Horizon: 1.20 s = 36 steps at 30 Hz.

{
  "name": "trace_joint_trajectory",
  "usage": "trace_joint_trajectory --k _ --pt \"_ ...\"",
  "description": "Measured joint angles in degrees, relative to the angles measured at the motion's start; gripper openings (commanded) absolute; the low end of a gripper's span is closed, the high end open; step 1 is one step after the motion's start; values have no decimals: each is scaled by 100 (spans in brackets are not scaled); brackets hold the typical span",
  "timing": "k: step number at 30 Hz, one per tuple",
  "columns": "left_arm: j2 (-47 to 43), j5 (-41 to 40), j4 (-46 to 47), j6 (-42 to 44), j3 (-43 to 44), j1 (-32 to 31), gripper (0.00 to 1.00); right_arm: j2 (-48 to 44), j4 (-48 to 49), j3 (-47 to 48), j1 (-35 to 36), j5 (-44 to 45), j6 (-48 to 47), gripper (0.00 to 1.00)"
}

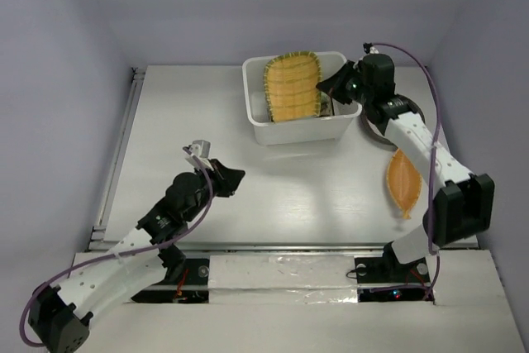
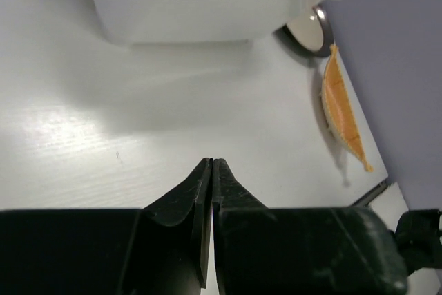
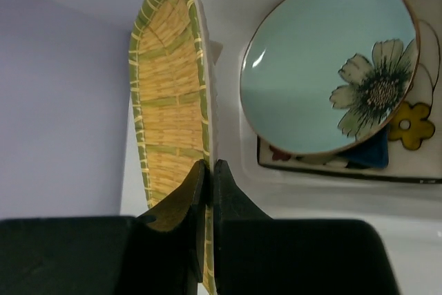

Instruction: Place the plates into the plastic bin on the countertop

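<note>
The white plastic bin point(image 1: 302, 131) stands at the back of the countertop point(image 1: 182, 121). My right gripper point(image 1: 332, 90) is shut on the rim of the yellow ribbed plate point(image 1: 292, 87) and holds it on edge over the bin. In the right wrist view the gripper point(image 3: 209, 164) pinches that plate point(image 3: 169, 101). In the bin point(image 3: 311, 205) below, the mint-green plate point(image 3: 328, 67) lies on the small dark blue plate point(image 3: 369, 155) and the cream square floral plate point(image 3: 414, 129). The orange leaf-shaped plate point(image 1: 404, 181) lies at the right. The dark-rimmed round plate point(image 1: 376, 134) is mostly hidden under my right arm. My left gripper point(image 1: 231, 178) is shut and empty.
In the left wrist view my left gripper point(image 2: 212, 162) hovers over bare countertop, with the bin point(image 2: 207, 5), the dark-rimmed plate point(image 2: 314, 29) and the orange plate point(image 2: 342, 112) ahead. A metal rail point(image 1: 120, 146) runs along the left edge. Grey walls enclose the table.
</note>
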Motion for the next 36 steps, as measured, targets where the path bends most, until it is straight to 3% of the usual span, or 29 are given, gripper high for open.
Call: trace_joint_trajectory --k 8,21,22,29,36 --pt "444 -269 389 -223 -382 -962 0 1504 -59 1565 -232 317 28 0" --pt "1532 -1093 841 -256 -81 -2201 1 2380 -192 1231 -278 439 -72 2" --pt "1657 -1119 885 -251 -4 -2269 5 2428 -197 1255 -286 448 -79 6" --pt "2629 -1226 1202 -223 511 -2675 24 2761 -341 1598 -291 487 -286 57" --pt "3477 -1255 1266 -203 953 -2964 30 2398 -439 1458 -291 682 -452 77"
